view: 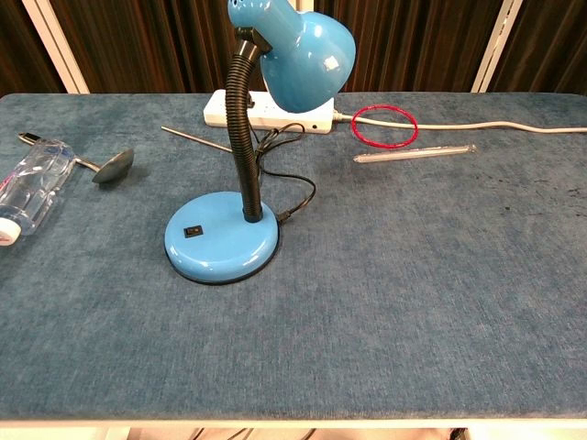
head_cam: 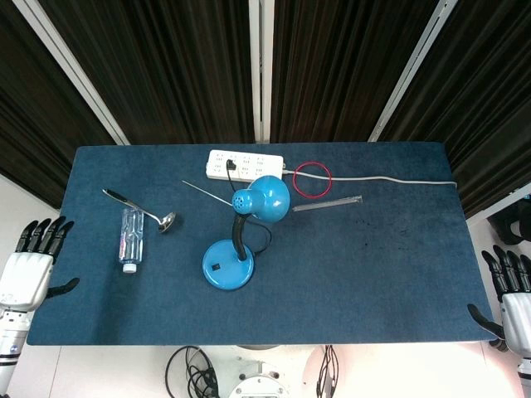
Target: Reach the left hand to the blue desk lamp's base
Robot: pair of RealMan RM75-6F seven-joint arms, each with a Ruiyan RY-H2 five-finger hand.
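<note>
Here, nearest the robot, both hands hang off the worktop's (head_cam: 373,274) front corners, seen only from the head view. The left hand (head_cam: 29,269) sits beyond the left edge, fingers (head_cam: 41,235) apart and straight, holding nothing; its arm is cut off by the frame. The right hand (head_cam: 513,298) is partly cropped at the right edge, fingers likewise spread and empty.

On the blue cloth, the lamp's base (view: 222,245), a round blue disc with a small black switch, stands near the middle front, well apart from the left hand. Its black gooseneck (view: 242,137) rises to the blue shade (view: 307,53), whose top is cut off in the chest view.

Left of it lies a clear plastic bottle (head_cam: 130,239) on its side; what it holds I cannot tell. Beside that lies a spoon (head_cam: 139,209).

Farther back are a thin rod (head_cam: 207,194), a clear tube (head_cam: 327,203), a red ring (head_cam: 312,179), and a white power strip (head_cam: 244,164) with its cable (head_cam: 398,179) trailing right.
</note>
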